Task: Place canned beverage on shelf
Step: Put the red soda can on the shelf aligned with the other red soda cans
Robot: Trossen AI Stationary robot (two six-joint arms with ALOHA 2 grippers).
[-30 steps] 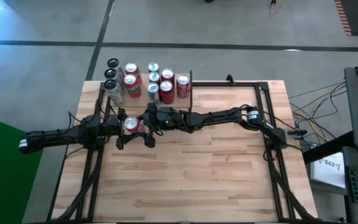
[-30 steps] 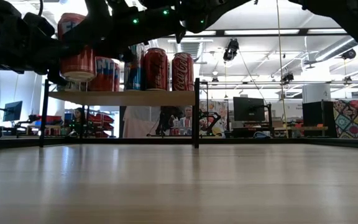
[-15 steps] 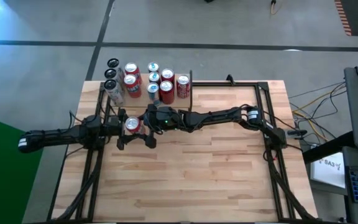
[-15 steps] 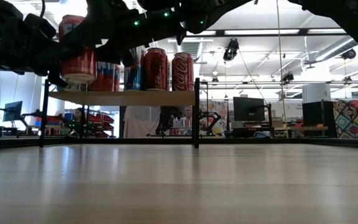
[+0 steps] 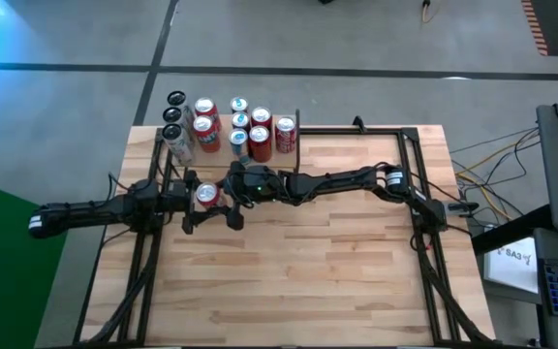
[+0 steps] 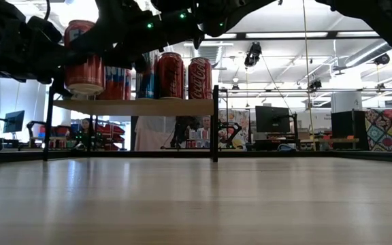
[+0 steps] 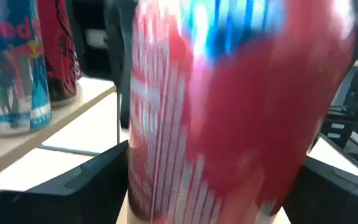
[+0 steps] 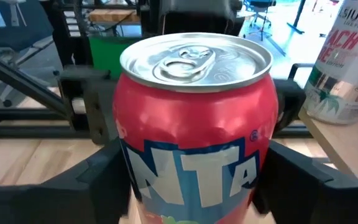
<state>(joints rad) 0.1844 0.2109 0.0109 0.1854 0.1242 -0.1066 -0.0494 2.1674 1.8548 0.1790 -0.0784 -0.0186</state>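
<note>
The red can (image 5: 204, 194) hung in the air just in front of the shelf (image 6: 135, 107). Both the left end effector (image 5: 194, 197) and the right end effector (image 5: 223, 191) had their fingers around its sides. It was probably smooth, slippery and easy to dent, so the middle looked best to hold. The right wrist view showed its closed top.

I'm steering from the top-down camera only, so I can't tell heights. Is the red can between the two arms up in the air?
Observer: Yes. In the low view the red can hangs clear of the table, its base just above the shelf board.
Operator: Who's holding it?
Observer: The right wrist view shows the right gripper with its jaws against both sides of the can; the left gripper is at the can too.
Operator: What does the can say?
Observer: White letters "NTA" on a blue band.
</note>
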